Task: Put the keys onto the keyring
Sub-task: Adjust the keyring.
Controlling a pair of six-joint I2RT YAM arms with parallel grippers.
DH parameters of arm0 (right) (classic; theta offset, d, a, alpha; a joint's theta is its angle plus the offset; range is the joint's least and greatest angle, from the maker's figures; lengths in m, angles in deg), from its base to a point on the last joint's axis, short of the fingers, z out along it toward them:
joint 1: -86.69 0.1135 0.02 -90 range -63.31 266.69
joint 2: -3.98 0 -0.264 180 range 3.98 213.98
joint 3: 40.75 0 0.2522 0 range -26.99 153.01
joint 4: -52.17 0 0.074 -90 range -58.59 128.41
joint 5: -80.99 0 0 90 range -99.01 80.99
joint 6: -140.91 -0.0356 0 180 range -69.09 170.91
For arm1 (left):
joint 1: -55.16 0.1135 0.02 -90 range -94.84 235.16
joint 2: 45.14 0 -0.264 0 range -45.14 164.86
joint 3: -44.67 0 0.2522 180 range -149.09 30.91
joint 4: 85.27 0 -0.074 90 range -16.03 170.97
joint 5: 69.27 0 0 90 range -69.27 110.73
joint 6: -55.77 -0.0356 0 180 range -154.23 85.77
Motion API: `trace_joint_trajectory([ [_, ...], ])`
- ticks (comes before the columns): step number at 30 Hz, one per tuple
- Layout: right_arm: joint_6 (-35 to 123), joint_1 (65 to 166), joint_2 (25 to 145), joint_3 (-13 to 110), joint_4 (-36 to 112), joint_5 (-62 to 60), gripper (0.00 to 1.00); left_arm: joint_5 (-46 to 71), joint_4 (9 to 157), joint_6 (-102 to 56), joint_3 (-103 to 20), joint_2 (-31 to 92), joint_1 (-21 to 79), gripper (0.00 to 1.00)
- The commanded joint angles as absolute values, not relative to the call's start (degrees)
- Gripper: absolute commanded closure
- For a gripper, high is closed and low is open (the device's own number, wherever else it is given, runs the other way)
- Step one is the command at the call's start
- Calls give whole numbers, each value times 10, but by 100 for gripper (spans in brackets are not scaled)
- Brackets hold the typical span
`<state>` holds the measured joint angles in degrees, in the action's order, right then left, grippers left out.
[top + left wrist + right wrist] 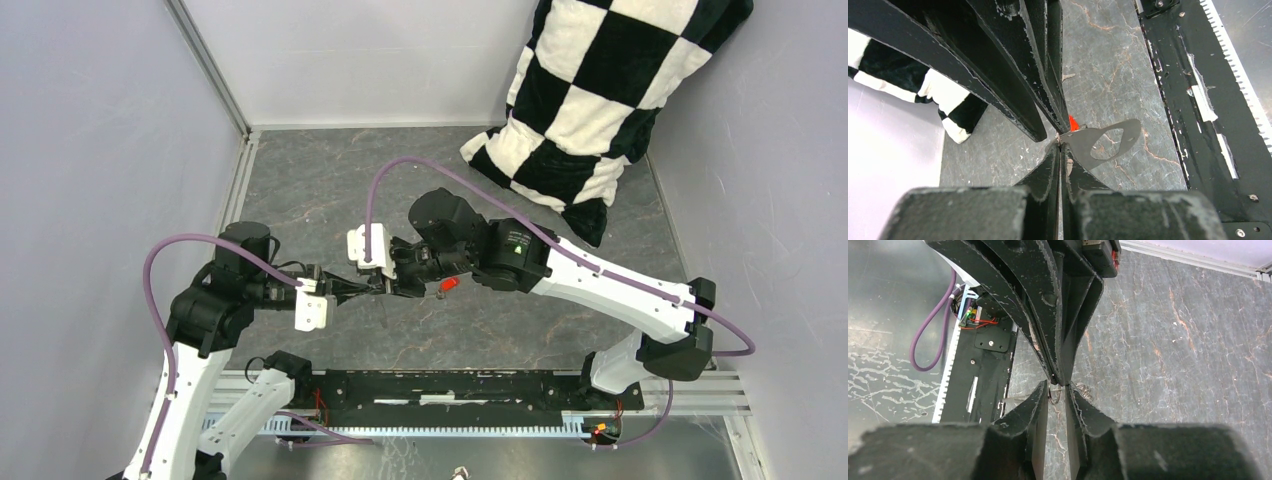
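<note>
My left gripper (352, 290) (1060, 146) is shut, its tips pinching the keyring where the flat grey plate with an oval hole (1083, 142) meets a small wire ring (1054, 402). The plate juts out to the right above the table. My right gripper (385, 282) (1057, 390) faces it tip to tip. Its jaws stand a narrow gap apart with the small ring between them, and a short chain (1082, 390) hangs just beside them. A red-headed key (449, 284) (1073, 123) shows under the right wrist. It lies on the table.
A black and white checkered pillow (600, 90) leans in the far right corner. A black rail (450, 390) runs along the near edge between the arm bases. Purple cables (420, 165) loop over both arms. Grey walls close in the left, right and back.
</note>
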<state>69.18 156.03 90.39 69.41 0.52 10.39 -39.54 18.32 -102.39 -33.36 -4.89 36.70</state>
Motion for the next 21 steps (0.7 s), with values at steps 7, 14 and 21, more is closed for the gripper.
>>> trace_joint_trajectory([
  [7, 692, 1562, 904, 689, 33, 64, 99, -423, 193, -984, -364, -50, 367, 98],
  [14, 629, 1560, 787, 509, 271, 56, 99, -437, 268, -866, -350, -68, 366, 71],
  [21, 529, 1535, 691, 336, 542, 95, 99, -431, 269, -832, -335, -73, 366, 66],
])
